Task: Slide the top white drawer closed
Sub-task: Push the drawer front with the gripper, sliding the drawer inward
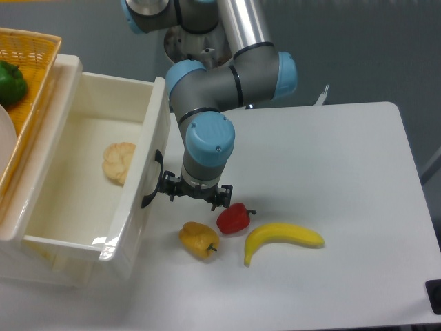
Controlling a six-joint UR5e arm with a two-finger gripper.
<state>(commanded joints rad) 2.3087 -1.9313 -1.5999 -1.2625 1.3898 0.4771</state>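
The top white drawer (135, 219) stands pulled far out of the cabinet at the left, a deep glossy box with a curved black handle (150, 181) on its front panel. Inside it lies a pale pastry-like item (118, 163). My gripper (195, 198) points straight down just right of the front panel, and its left black part is at the handle. The fingers show below the blue wrist, wide open and holding nothing.
Close under and right of the gripper, a red pepper (233, 218), a yellow pepper (199, 239) and a banana (281, 239) lie on the white table. A yellow basket (31, 83) holding a green pepper (10, 81) sits on top of the cabinet.
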